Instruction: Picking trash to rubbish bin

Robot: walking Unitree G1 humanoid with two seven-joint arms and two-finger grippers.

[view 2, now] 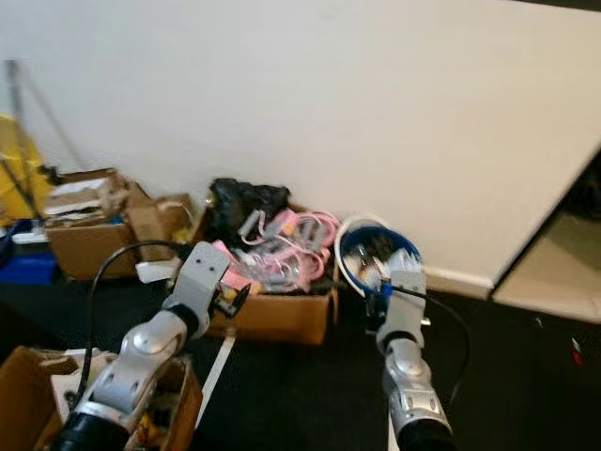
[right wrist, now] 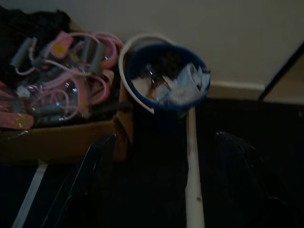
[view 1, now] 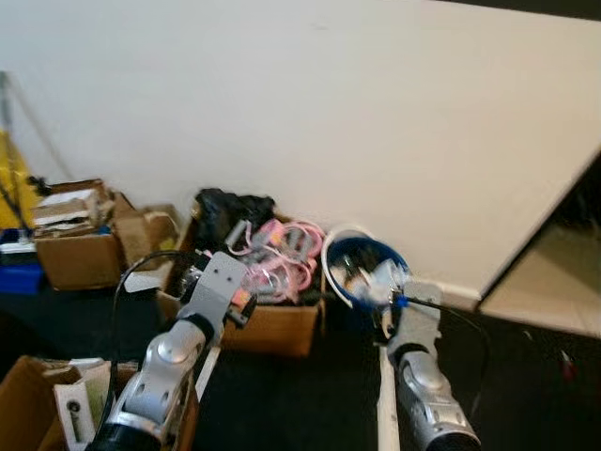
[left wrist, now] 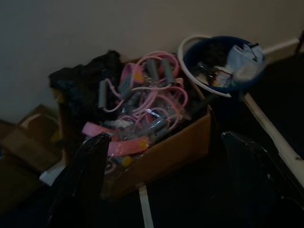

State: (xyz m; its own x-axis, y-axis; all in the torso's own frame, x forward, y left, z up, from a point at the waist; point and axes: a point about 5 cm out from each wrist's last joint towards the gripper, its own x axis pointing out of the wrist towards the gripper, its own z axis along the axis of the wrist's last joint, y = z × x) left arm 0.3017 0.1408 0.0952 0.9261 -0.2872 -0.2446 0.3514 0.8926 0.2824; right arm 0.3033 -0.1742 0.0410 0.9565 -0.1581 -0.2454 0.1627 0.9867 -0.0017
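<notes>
Left eye view: blue bucket (view 1: 364, 271) with white handle sits against the white wall (view 1: 376, 113) at about 4 o'clock from frame center, holding crumpled paper and wrappers (view 1: 371, 274). At its 9 o'clock, touching or just beside, a cardboard box (view 1: 272, 324) piled with pink resistance bands (view 1: 282, 258) and a black bag (view 1: 225, 211). Left arm (view 1: 178, 357) reaches up from 7 o'clock toward that box; right arm (view 1: 423, 376) comes up from 5 o'clock, wrist just below the bucket. More cardboard boxes at 9 o'clock (view 1: 80, 249) and at 7 o'clock (view 1: 28, 404). White floor strip (view 1: 385, 404) runs beside the right arm on dark floor (view 1: 310, 395).

Right eye view: same layout, bucket a touch right of center, right arm pointing at it from 6 o'clock.

Left wrist view: dim. Left gripper (left wrist: 156, 180) spread wide, nothing between its two black fingers (left wrist: 80, 180). Box of pink bands lies ahead, bucket beyond it by the wall.

Right wrist view: dim. Right gripper (right wrist: 161, 185) spread wide and empty, fingers (right wrist: 80, 185) framing dark floor. Bucket straight ahead, near, with paper trash inside; white strip leads up to its base. Band box beside the bucket.
</notes>
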